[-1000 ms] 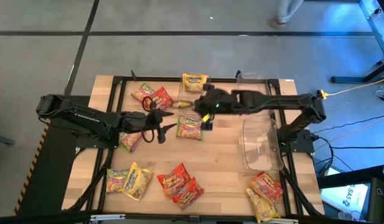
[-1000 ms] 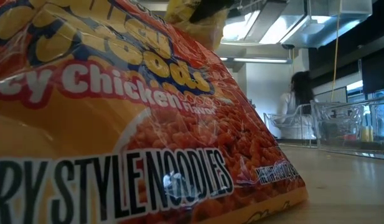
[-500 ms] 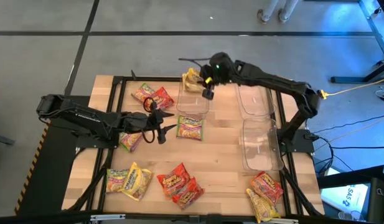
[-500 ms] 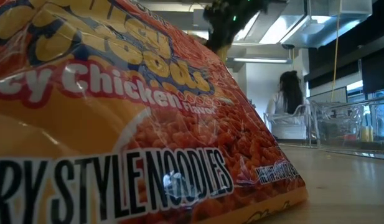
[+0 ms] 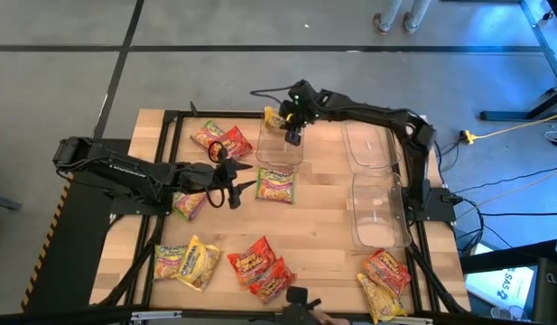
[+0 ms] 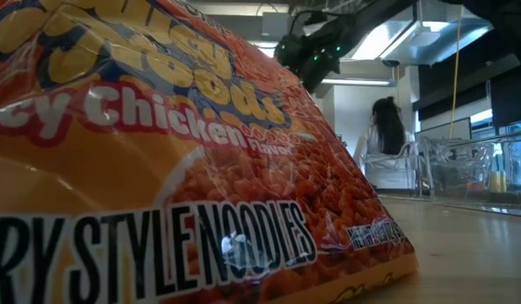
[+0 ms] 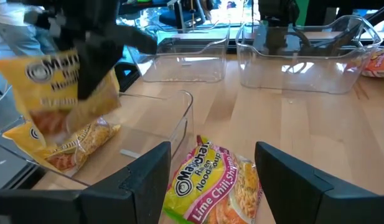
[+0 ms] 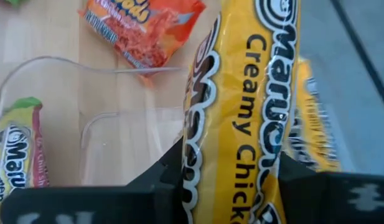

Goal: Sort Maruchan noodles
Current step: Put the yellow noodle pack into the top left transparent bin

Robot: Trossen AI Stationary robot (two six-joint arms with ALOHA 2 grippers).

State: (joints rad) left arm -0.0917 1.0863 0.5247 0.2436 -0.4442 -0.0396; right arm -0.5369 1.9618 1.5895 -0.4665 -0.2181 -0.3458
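Right tool (image 5: 293, 135) clamped on yellow Creamy Chicken packet (image 8: 241, 106), over clear bin (image 5: 280, 149) at counter's (image 5: 323, 253) far edge. Left tool (image 7: 207, 180) fingers apart, hovering beside lime-shrimp packet (image 5: 274, 185) mid-counter.

I am working in what looks like a robotics lab or test workshop. My wooden table (image 5: 332, 226) sits in a black metal frame on a grey floor (image 5: 215, 81) marked with dark lines. Cables (image 5: 513, 181) trail off to the right arm's side, beside a bench leg and a blue glow. Beyond the far edge from my grippers a person's feet (image 5: 395, 18) show, and the low view catches a person (image 6: 387, 135) under ceiling light panels (image 6: 387, 34).
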